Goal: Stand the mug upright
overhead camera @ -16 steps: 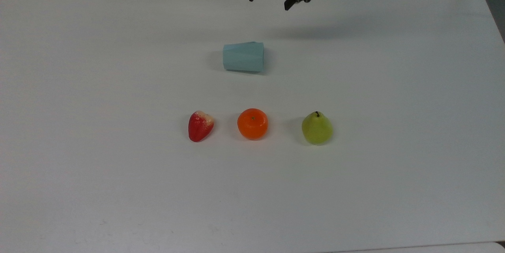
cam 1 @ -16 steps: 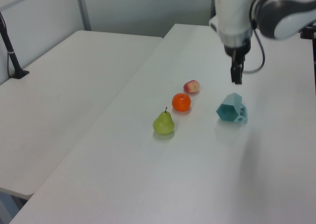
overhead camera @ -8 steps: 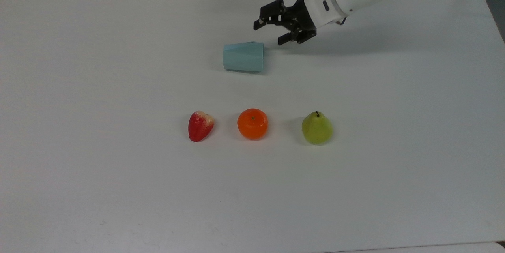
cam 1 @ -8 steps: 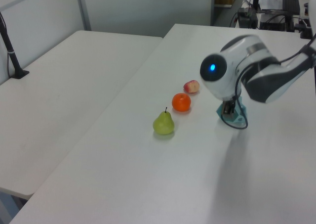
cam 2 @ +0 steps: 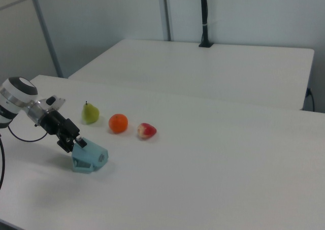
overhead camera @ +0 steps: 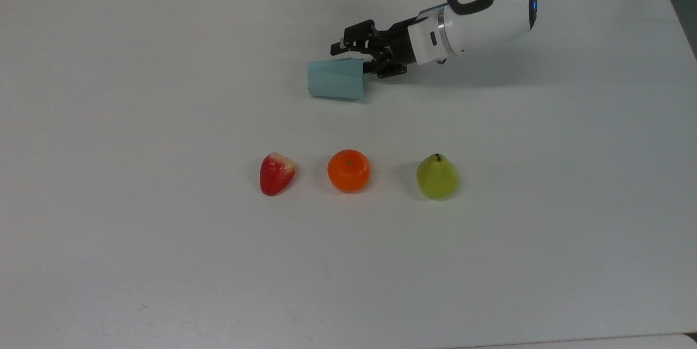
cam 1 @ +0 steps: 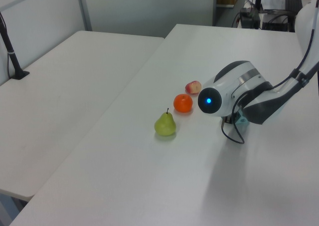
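Claw (overhead camera: 361, 57) has swung down to the mug's (overhead camera: 335, 79) wide rim, fingers apart, straddling its edge. Mug lies sideways on table (overhead camera: 163, 256), behind the orange (overhead camera: 348, 170). Grasp looks imminent.

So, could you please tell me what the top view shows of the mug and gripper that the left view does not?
The top view shows the mug lying on its side with its whole faceted flank exposed, and the gripper at the end toward the top view's right, fingers spread. In the left view the arm's wrist covers most of the mug, leaving a small blue patch, and a looping cable hangs below. Both show the strawberry, orange and pear in a row on the white table.
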Robot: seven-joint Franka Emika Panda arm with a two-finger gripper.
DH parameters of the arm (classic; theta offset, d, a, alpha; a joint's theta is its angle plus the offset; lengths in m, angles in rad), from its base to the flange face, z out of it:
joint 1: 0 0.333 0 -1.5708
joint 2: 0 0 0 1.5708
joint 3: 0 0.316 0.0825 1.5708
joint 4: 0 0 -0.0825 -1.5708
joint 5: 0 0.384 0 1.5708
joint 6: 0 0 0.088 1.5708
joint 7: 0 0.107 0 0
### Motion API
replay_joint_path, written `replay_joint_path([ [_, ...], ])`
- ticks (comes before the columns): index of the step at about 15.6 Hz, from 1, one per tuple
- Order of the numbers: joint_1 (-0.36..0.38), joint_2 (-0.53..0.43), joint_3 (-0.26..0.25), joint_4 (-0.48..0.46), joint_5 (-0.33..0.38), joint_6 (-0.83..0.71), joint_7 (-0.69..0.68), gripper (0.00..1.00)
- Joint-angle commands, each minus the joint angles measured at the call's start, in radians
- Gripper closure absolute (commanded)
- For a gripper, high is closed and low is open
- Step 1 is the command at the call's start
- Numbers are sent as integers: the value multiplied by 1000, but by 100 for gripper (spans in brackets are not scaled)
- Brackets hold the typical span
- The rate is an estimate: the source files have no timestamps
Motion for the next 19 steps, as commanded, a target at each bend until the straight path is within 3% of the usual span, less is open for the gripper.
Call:
replay_joint_path([
  [1, 1, -12, -4, -20, -12, -16, 15, 58],
  [2, -5, -14, -4, -20, -12, -16, 15, 62],
  [5, -12, -15, -4, -16, -12, -15, 12, 89],
  [7, -25, -35, -4, -14, -9, -19, 7, 99],
  [13, -63, -136, -4, -10, 59, -26, -152, 100],
  [16, -100, -159, -2, 42, 186, -3, -267, 100],
  [19, -130, -169, -4, 61, 318, 123, -352, 100],
])
